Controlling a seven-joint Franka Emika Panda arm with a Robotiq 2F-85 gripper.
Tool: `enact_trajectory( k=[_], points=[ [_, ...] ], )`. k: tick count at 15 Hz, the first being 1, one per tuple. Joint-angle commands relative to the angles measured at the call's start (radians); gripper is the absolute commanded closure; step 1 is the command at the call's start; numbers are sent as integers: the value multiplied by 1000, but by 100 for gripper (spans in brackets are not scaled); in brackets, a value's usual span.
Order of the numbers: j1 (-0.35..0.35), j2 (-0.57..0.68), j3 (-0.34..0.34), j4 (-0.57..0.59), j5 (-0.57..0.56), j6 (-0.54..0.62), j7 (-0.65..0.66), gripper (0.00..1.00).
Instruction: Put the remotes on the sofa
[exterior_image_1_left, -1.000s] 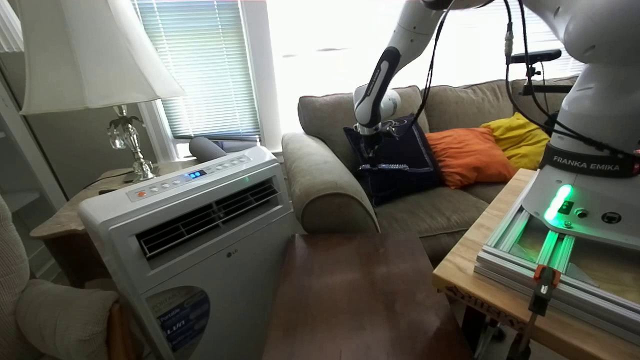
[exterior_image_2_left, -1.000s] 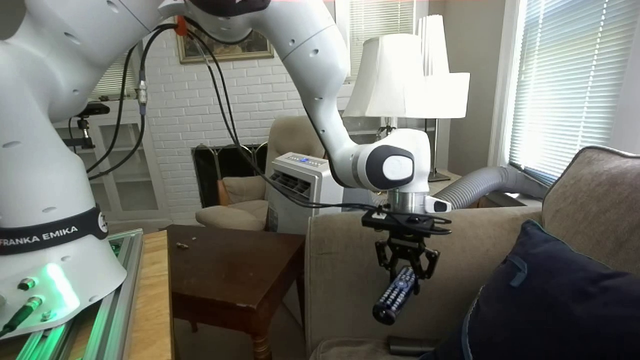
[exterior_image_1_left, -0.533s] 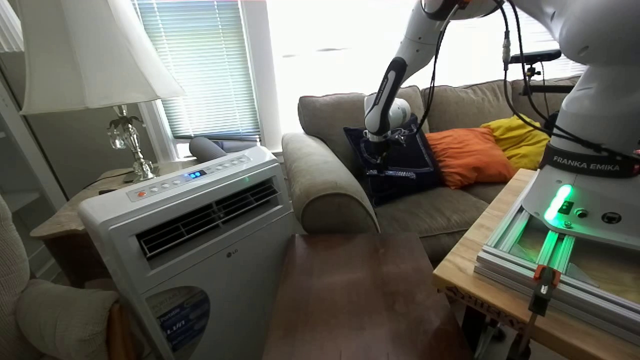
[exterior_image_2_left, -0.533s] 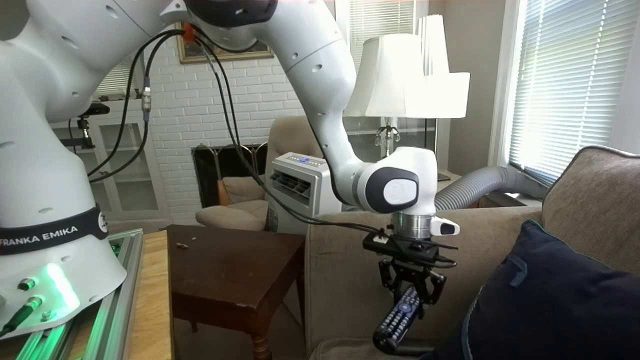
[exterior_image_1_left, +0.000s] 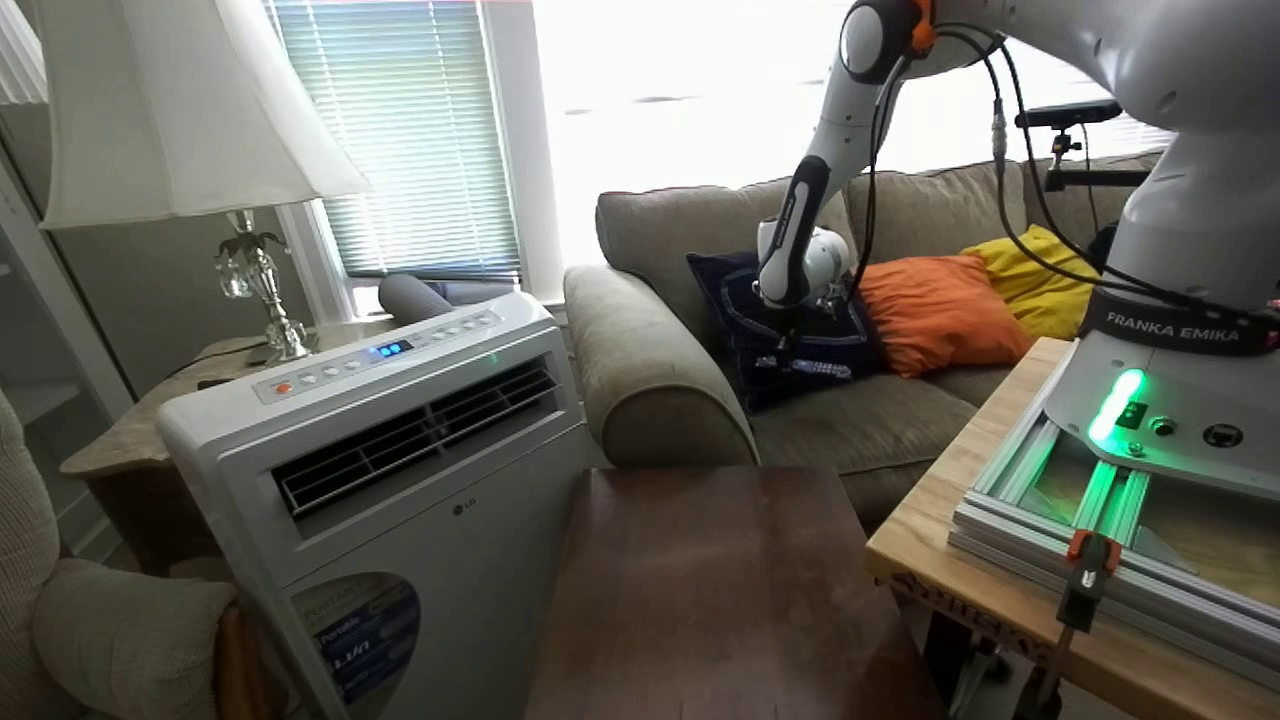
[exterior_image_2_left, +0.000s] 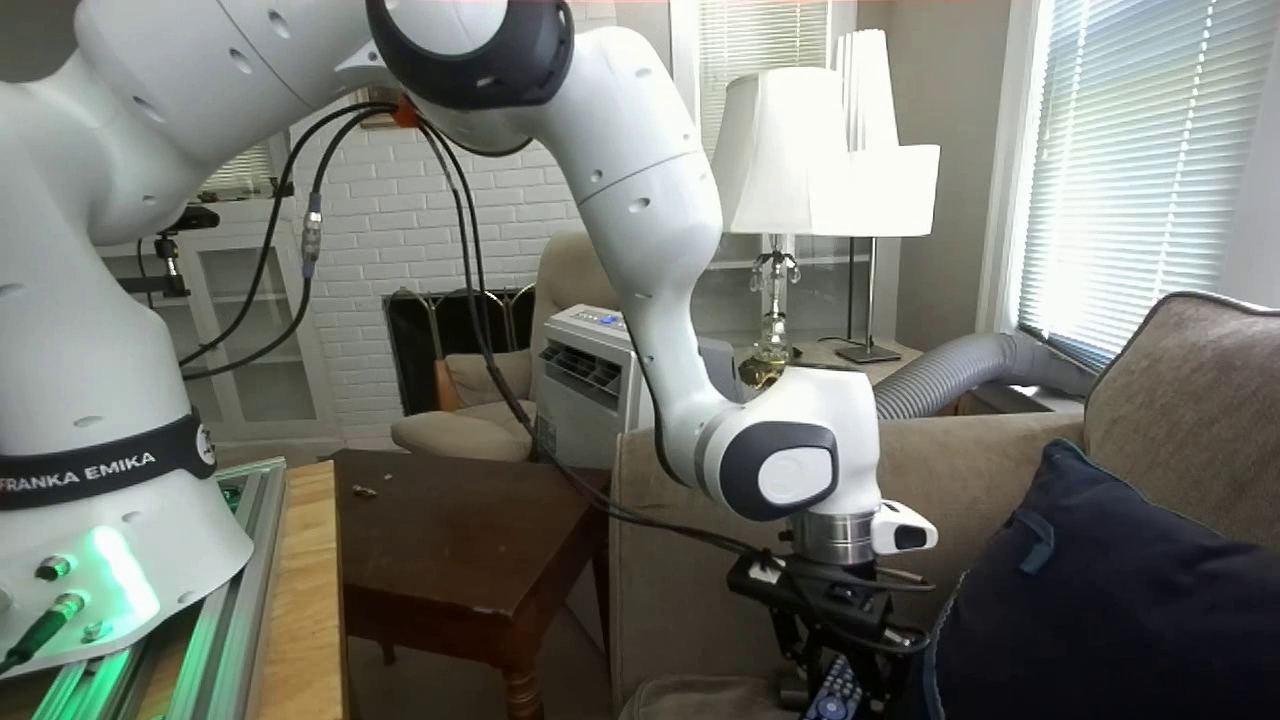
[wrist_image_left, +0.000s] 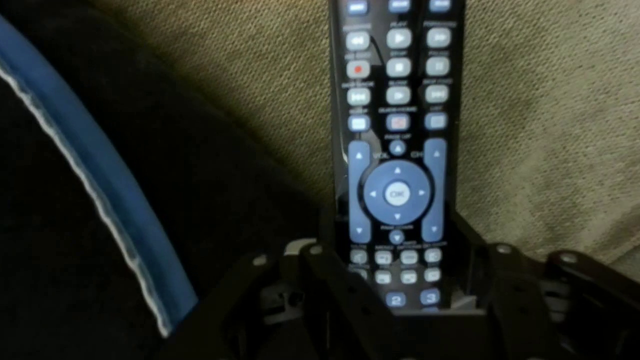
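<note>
Above the bumpy cloth sofa (wrist_image_left: 530, 125), the claw (wrist_image_left: 394, 227) pinches a long, shiny black remote (wrist_image_left: 397, 150) by its sides.

Your pincer (exterior_image_1_left: 784, 353) grips a remote (exterior_image_1_left: 815, 368)
From it, sofa arm (exterior_image_1_left: 650, 365) at nine o'clock, orange cushion (exterior_image_1_left: 940, 312) at two.

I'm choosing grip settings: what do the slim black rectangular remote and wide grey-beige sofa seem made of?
The remote: probably plastic, glossy; pale reflections show on its face. The sofa: apparently matte woven fabric; its weave shows up close.
</note>
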Motion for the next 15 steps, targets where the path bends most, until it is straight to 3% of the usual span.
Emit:
enact_trajectory(
  k=[1, 7, 11, 15],
  points=[
    [-54, 52, 30, 46, -18, -25, -59, 71],
    [-114, 115, 23, 94, -97, 7, -286, 71],
    [-84, 153, -27, 145, -134, 44, -365, 71],
    [-82, 163, 0, 157, -126, 69, -410, 71]
  ],
)
